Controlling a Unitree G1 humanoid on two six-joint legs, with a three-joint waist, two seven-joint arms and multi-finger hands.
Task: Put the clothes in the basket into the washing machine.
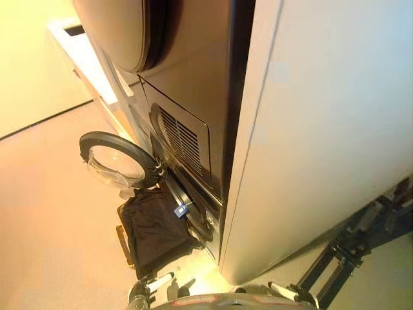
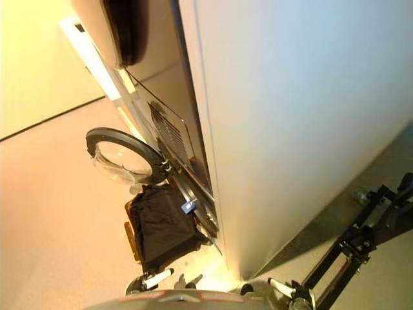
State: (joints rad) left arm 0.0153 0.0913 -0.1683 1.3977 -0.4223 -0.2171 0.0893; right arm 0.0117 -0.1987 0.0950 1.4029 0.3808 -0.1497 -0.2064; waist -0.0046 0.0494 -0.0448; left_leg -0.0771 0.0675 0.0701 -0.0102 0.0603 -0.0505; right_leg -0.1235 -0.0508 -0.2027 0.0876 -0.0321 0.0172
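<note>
The washing machine (image 1: 193,148) is seen from its side, with a broad pale side panel (image 1: 322,129). Its round glass door (image 1: 116,161) stands open to the left, and the drum opening (image 1: 190,206) shows only edge-on. A dark fabric basket (image 1: 155,229) with a brown handle stands on the floor right in front of the opening. Its contents are too dark to make out. My left hand (image 1: 151,287) shows low at the bottom edge, near the basket's near side, fingers straight and holding nothing. My right hand (image 1: 287,292) shows at the bottom edge by the machine's corner.
A second round door (image 1: 129,32) sits on the unit above the washer. A small blue tag (image 1: 181,210) hangs by the drum opening. A white cabinet (image 1: 84,51) stands further back. A black metal stand (image 1: 348,252) lies on the floor at the lower right.
</note>
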